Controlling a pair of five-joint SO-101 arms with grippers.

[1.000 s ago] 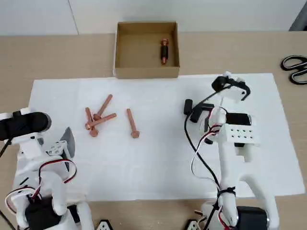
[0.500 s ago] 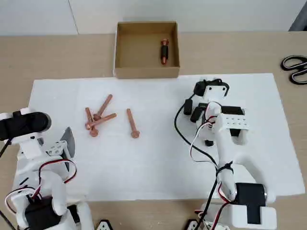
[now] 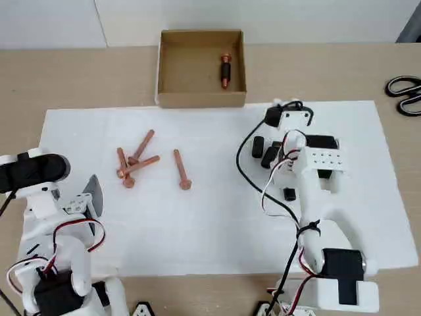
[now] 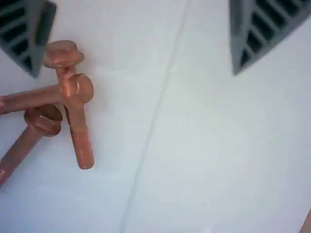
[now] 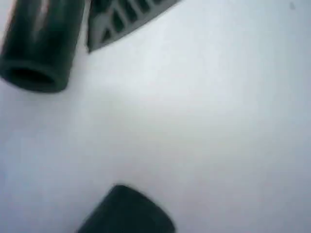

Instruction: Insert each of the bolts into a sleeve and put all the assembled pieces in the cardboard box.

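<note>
While my left claw [image 4: 136, 72] hung with its jaws spread apart near the bolts, my right claw [image 3: 284, 141] sat low among the sleeves.

Three bolts [image 3: 135, 161] lay crossed in a heap on the white sheet [image 3: 197, 230], and a fourth bolt [image 3: 181, 169] lay alone just beside them. Two black sleeves [image 3: 258, 146] lay close against my right claw, and a third sleeve [image 3: 289, 194] rested nearer my base, beside that arm. Whether my right claw was apart or together I could not tell. Beyond the sheet stood the cardboard box [image 3: 168, 66], with one assembled piece [image 3: 225, 70] lying inside near its right wall. Scissors [image 3: 404, 92] lay at the table's far right edge.
</note>
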